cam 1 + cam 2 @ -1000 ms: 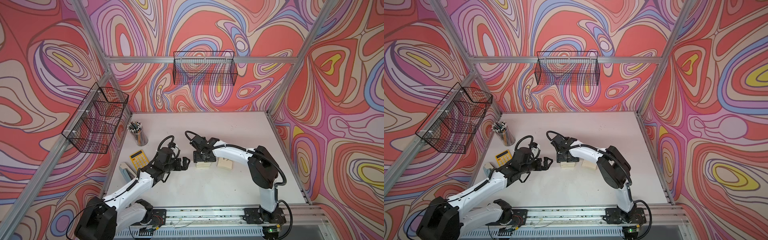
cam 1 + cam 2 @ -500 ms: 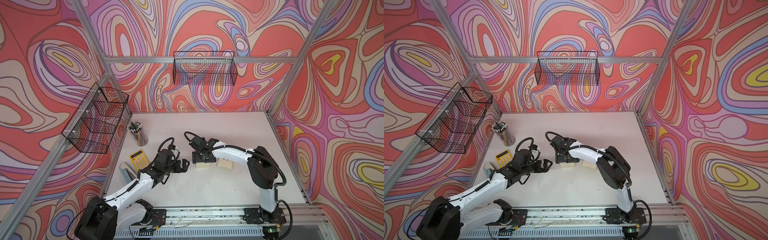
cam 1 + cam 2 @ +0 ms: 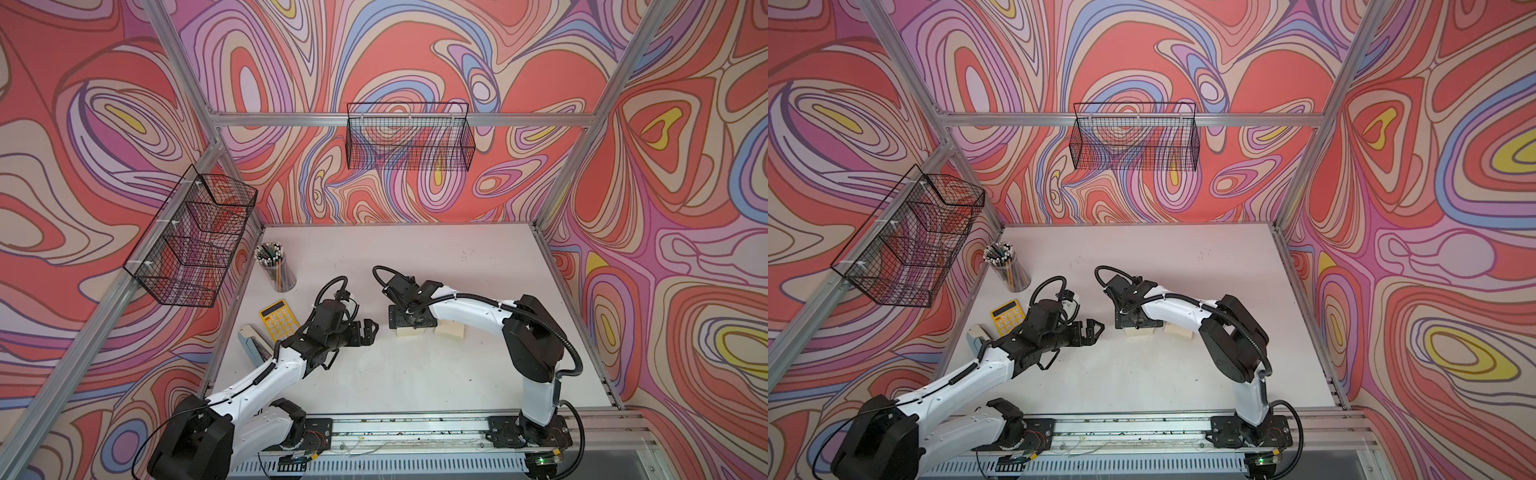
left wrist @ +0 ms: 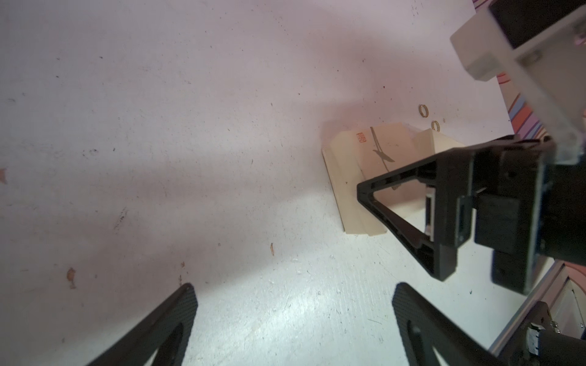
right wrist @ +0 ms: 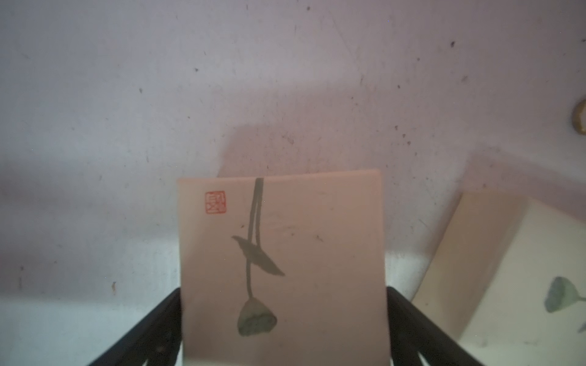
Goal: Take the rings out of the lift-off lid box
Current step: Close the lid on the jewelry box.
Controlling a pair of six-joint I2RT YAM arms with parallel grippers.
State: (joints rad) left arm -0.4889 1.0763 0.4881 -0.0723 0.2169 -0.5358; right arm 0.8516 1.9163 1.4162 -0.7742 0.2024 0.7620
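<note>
Rings (image 4: 423, 110) past right gripper (image 5: 285, 293) (on table (image 4: 190, 126))

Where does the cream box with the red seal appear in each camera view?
Top view: cream box mid-table, beneath the right pincer.
Top view: cream box, same spot.
Left wrist: box partly behind the right pincer.
Right wrist: box framed by that pincer.
Landmark: second cream box beside it.

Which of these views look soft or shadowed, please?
Right wrist view: the printed cream box is slightly soft, the ring at the frame edge blurred. Left wrist view: a shadow band crosses the table; the two rings are crisp. Both top views: evenly lit.
</note>
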